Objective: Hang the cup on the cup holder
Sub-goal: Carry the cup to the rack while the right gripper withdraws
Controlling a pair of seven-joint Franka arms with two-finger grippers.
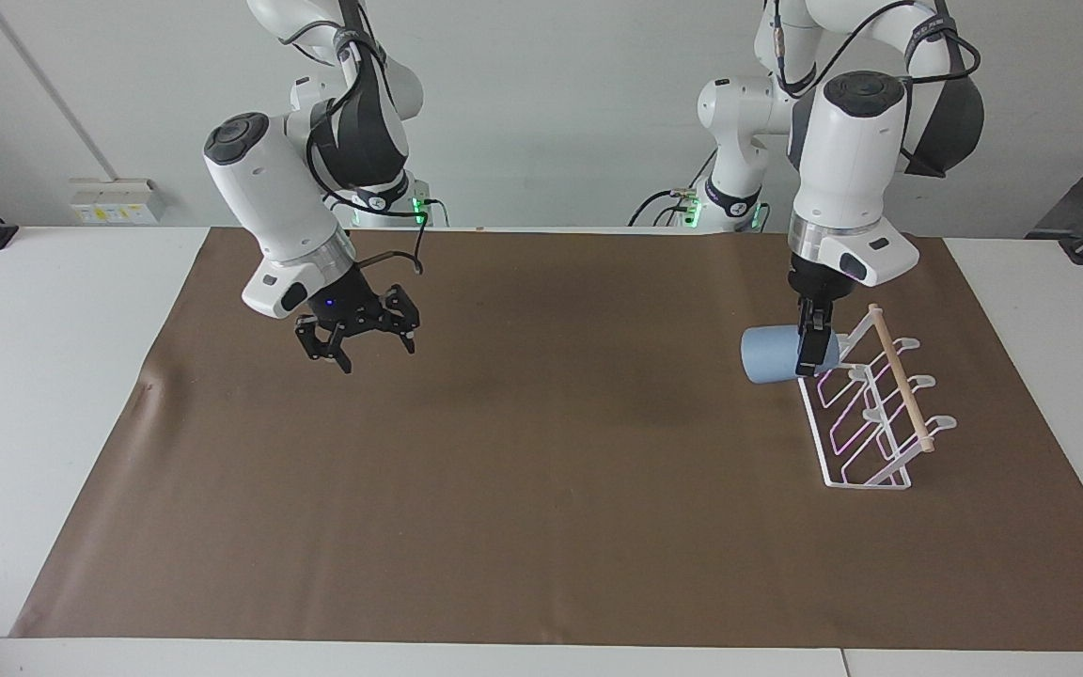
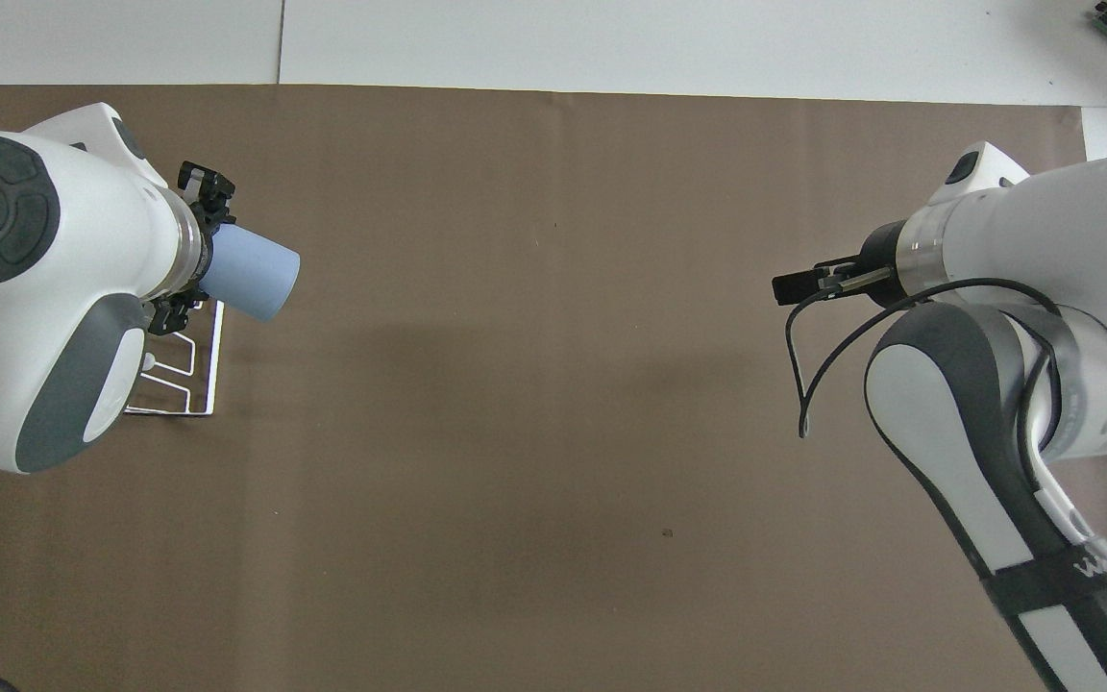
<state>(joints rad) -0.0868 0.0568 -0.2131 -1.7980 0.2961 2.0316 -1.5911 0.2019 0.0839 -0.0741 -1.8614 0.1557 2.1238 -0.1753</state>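
The dusty-blue cup (image 1: 767, 355) lies on its side in the air, held by my left gripper (image 1: 809, 354), which is shut on one end of it. The cup hangs beside the end of the white wire cup holder (image 1: 899, 378) that is nearest the robots, close to its upper prongs. In the overhead view the cup (image 2: 254, 276) points toward the table's middle, and the left arm hides most of the holder (image 2: 213, 365). My right gripper (image 1: 359, 340) is open and empty, pointing down over the mat toward the right arm's end.
A brown mat (image 1: 541, 489) covers most of the white table (image 1: 43, 376). The holder stands on the mat toward the left arm's end. A black cable (image 2: 803, 384) loops from the right wrist.
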